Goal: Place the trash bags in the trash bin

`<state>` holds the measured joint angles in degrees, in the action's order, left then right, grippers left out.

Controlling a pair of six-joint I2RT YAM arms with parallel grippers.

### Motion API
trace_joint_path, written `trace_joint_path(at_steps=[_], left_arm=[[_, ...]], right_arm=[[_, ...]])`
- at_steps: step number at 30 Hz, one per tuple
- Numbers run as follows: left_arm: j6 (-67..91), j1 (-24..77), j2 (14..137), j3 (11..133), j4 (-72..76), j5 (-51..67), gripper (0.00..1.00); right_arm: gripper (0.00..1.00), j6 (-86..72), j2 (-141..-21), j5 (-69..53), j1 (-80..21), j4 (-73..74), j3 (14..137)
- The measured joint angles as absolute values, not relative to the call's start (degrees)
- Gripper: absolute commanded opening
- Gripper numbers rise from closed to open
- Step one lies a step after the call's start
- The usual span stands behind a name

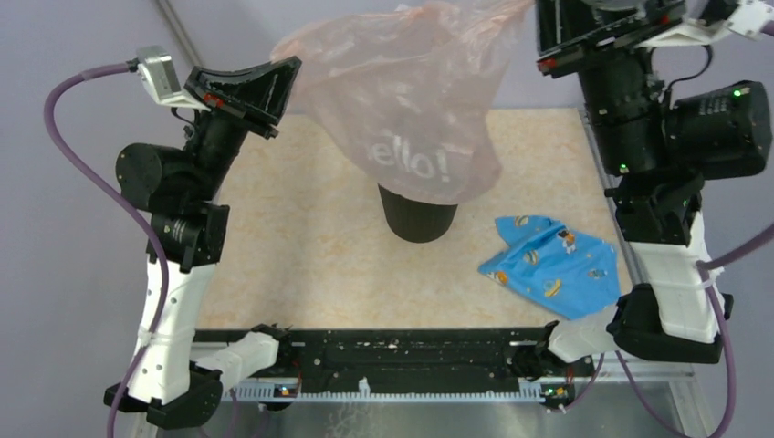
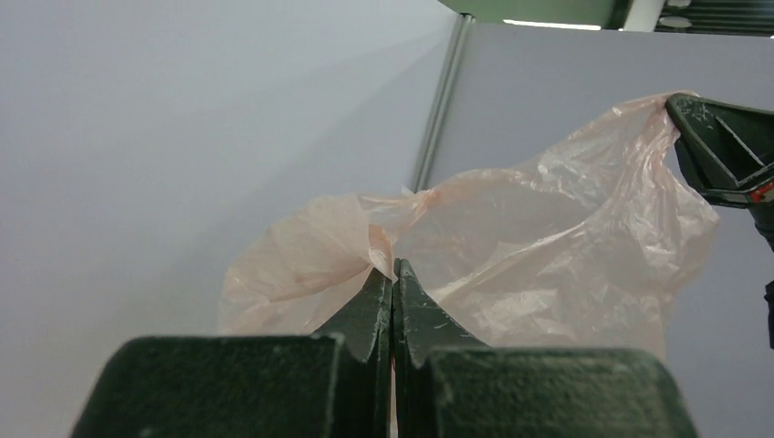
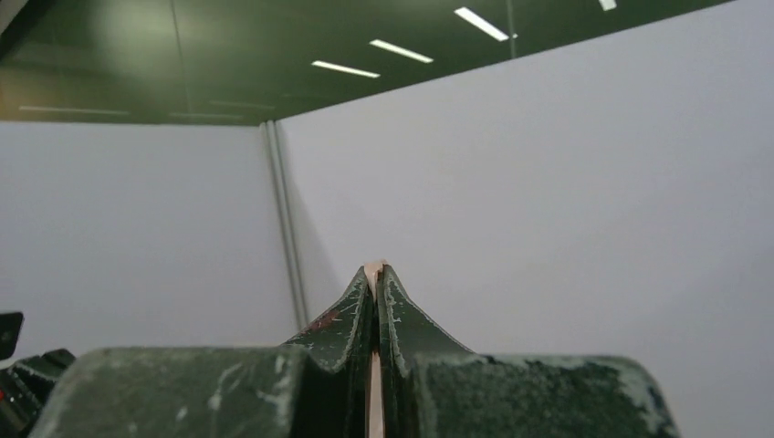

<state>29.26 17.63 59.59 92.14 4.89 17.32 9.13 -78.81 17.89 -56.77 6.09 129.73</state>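
A pale-pink trash bag [image 1: 411, 100] is held stretched high above the desk [image 1: 301, 246], pinched at opposite edges by the closed left gripper [image 2: 393, 274] and right gripper [image 3: 375, 274]. The rim of the black trash bin [image 1: 417, 217], mid-desk, is hidden by its hanging end.

Black-and-white arms [image 1: 173, 310]; purple cables [image 1: 91, 73]; scuffed left gripper [image 2: 393, 274]

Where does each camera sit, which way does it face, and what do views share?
Top external: above and behind left arm and right arm, both visible, looking down at table, trash bag, trash bin.
Left wrist: faces grey walls; left gripper pinches the bag.
Right wrist: faces wall and ceiling; right gripper pinches a pink sliver.
Shared: the bag, all three.
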Motion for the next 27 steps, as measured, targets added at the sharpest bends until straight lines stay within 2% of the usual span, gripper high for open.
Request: trace_joint_path(at_steps=[6, 13, 20, 27], left_arm=[[35.35, 17.63, 62.46, 92.03, 6.57, 21.69, 0.0], [37.78, 17.67, 64.29, 88.47, 4.69, 20.51, 0.0], [34.68, 17.67, 64.03, 85.82, -0.56, 12.14, 0.0], [29.47, 17.67, 63.35, 86.17, -6.72, 1.54, 0.0]], right_arm=[[0.0, 14.41, -77.6, 20.01, -56.77, 0.56, 129.03], [0.0, 17.61, -78.32, 20.03, -56.62, -2.81, 122.54], [0.0, 15.31, -85.76, 16.84, -53.15, -1.91, 120.92], [0.0, 12.84, -95.24, 13.5, -52.73, 2.59, 128.16]])
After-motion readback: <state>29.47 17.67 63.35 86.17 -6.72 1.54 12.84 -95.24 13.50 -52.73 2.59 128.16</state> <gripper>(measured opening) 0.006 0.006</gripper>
